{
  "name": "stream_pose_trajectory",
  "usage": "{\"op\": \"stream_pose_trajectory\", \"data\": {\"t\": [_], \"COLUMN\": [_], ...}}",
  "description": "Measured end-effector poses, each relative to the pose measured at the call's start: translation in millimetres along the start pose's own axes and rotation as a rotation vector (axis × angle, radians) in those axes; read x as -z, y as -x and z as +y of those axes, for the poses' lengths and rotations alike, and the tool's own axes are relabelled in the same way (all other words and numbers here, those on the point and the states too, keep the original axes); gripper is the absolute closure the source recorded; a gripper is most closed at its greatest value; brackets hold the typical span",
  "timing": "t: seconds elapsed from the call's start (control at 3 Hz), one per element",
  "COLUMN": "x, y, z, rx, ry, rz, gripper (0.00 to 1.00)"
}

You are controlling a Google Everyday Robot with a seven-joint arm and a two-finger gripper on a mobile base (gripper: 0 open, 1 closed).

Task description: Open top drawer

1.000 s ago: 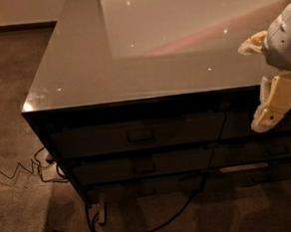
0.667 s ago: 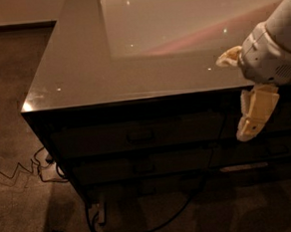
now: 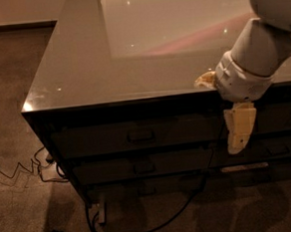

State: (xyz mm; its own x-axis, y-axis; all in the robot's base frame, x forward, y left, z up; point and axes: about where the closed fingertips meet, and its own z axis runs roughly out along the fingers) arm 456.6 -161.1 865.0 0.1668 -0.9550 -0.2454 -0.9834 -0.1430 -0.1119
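Note:
The top drawer [image 3: 137,136] is the dark upper front in the left column of the cabinet, under the glossy top. It is shut, and its small metal pull handle [image 3: 141,136] sits at its centre. My gripper [image 3: 220,115] hangs off the white arm at the right, in front of the drawer's right end and well to the right of the handle. One cream finger [image 3: 239,129] points down across the drawer fronts. The other finger [image 3: 205,79] shows at the top's edge. The fingers are spread apart and hold nothing.
The glossy grey cabinet top [image 3: 106,56] overhangs the drawers. Lower drawer fronts [image 3: 139,166] with like handles sit below, and more fronts [image 3: 280,121] stand to the right. Cables [image 3: 19,171] and a power strip [image 3: 99,211] lie on the brown carpet at the left and under the cabinet.
My arm has swung left along the cabinet front. The gripper now hangs nearer the top drawer's handle. The drawer has not moved.

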Motion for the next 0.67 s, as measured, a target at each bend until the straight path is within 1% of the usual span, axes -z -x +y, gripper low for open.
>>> {"op": "stream_pose_trajectory", "data": {"t": [0.33,0.67], "x": [-1,9], "y": [-1,14], "z": [0,1], "rx": [0.002,0.081], "ry": [0.001,-0.04], "rz": [0.003,0.02], "gripper": [0.0,0.0]}}
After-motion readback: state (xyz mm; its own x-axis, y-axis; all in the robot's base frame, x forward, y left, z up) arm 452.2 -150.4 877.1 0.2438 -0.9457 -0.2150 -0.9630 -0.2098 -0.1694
